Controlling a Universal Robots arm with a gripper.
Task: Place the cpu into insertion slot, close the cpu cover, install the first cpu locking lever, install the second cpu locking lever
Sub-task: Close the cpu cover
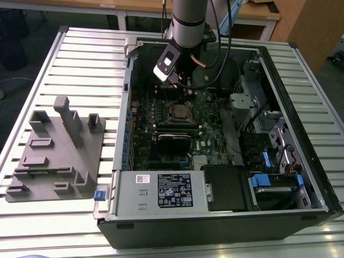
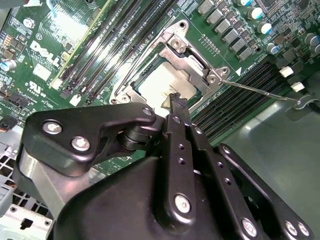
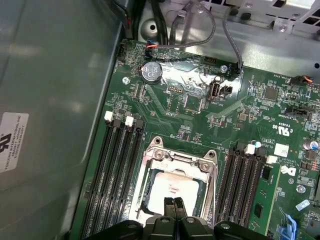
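Note:
The cpu (image 3: 170, 186) lies flat in the insertion slot (image 1: 180, 112) on the green board, its silvery top showing in both wrist views. The cpu cover (image 3: 181, 163), a silvery frame, lies down around the chip (image 2: 159, 82). My gripper (image 3: 174, 202) hangs right over the chip's near edge, its two black fingers pressed together, shut with nothing between them; its tip (image 2: 176, 102) is at or just above the metal top. A thin wire locking lever (image 2: 260, 91) sticks out sideways from the socket corner, unlatched, its hooked end (image 2: 304, 102) off the board.
Long black memory slots (image 3: 116, 172) flank the socket on both sides. The open computer case wall (image 1: 124, 107) rings the board. A power supply (image 1: 161, 191) and drive bays with blue tabs (image 1: 269, 180) sit at the front. A grey fixture block (image 1: 56, 153) stands at the exterior view's left.

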